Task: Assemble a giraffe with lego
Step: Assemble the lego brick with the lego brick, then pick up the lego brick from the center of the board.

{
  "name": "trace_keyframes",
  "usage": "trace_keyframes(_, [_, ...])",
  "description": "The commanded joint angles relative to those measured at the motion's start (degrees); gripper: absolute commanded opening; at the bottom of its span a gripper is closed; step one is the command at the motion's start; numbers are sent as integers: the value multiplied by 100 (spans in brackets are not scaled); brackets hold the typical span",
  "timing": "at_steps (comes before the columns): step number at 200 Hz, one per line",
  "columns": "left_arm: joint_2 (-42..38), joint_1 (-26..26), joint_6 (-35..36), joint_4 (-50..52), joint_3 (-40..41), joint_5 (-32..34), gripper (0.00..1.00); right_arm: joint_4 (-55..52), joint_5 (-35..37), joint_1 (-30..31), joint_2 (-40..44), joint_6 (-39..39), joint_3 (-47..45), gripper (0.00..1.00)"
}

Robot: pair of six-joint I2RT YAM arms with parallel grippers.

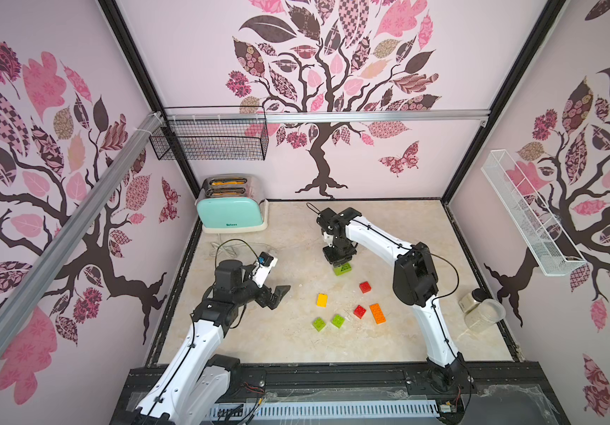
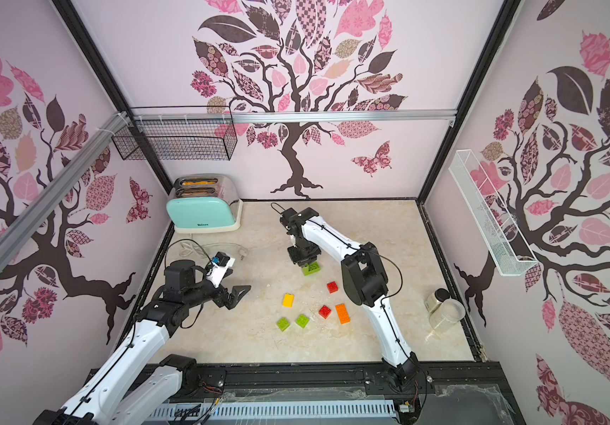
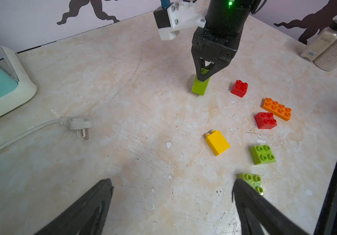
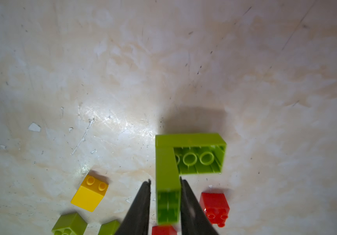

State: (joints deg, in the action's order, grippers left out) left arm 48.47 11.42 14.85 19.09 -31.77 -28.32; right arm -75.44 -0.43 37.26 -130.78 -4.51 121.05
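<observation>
- Right tool [image 4: 165, 180] straddles one leg of the L-shaped pair of joined lime-green plastic bricks [image 4: 190, 140], which rests on the marble-look bench [image 4: 102, 61]; clenched or released, I cannot tell.
- Left tool [image 3: 172, 183] gapes wide and empty, well apart from that pair, with a loose small lime-green studded brick [image 3: 252, 180] beside one finger.
</observation>
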Motion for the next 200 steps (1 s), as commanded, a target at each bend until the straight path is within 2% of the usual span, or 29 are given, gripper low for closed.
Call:
trace_keyframes(1, [-74, 36, -8, -23, 1, -42, 98, -247, -36, 0, 274, 74, 145, 36])
trace_keyframes(34, [-83, 46, -17, 2, -22, -49, 98, -147, -85, -3, 612, 44, -186, 38])
trace_keyframes(40, [-83, 51, -17, 4, -32, -51, 98, -152, -87, -2, 673, 38, -226, 45])
trace_keyframes(54, [-76, 50, 17, 24, -46, -39, 98, -101, -27, -1, 898, 19, -395, 46])
trace_keyframes(78, [-5, 76, 143, 125, -135, 56, 98, 141, 42, -14, 1576, -14, -957, 50])
trace_keyframes(118, [422, 327, 474, 419, -449, 572, 98, 590, 109, -154, 2860, 13, -2158, 58])
trace_keyframes(143, [763, 514, 849, 563, -619, 730, 98, 830, 249, -283, 3651, 20, -2910, 63])
trace_keyframes(174, [1286, 826, 1607, 764, -894, 974, 98, 1252, 521, -431, 4601, -8, -3918, 73])
trace_keyframes(200, [1764, 1169, 2302, 862, -1164, 1199, 98, 1495, 637, -550, 5262, -32, -4633, 77])
